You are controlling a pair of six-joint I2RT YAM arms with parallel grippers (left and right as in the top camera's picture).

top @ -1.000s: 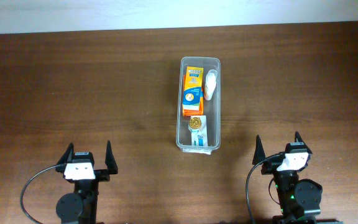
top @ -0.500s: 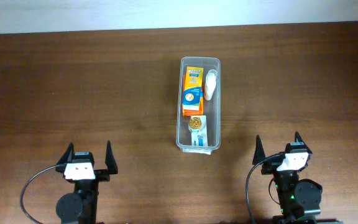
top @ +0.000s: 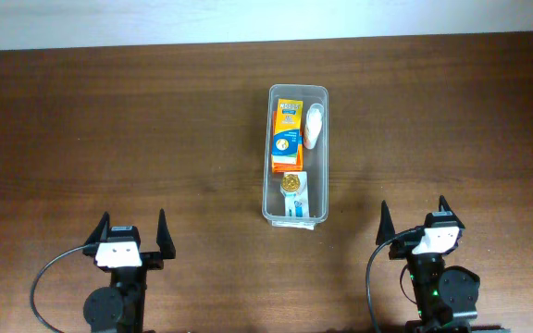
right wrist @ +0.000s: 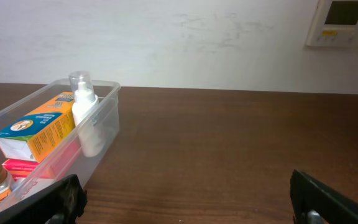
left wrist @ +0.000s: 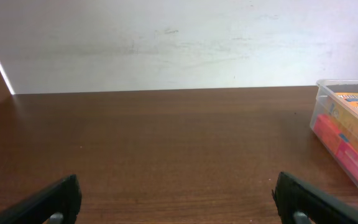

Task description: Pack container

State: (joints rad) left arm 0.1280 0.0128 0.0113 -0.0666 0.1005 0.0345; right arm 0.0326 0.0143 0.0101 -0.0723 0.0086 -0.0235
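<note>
The container, a long clear plastic bin with rounded corners and a rim, sits right of centre in the overhead frame on the dark wood-grain table, its long axis running up the frame. Contents noted: an orange cardboard box in the upper left part, resting on a red-pink box. A white plastic bottle with a clear cap sits along the right wall, lying or leaning, cannot tell which. Below them is a round gold-lidded jar, over a white-and-blue packet. No loose item shows on the table. The left gripper at lower left and the right gripper at lower right both stand with jaws spread wide, holding nothing, well apart from the bin. Judgement: packing appears complete. Good practice now is to hold both claws clear of the thin, light walls, which would likely slide on the smooth wood if nudged. The rounded bottle and jar could roll if the bin is jolted.
</note>
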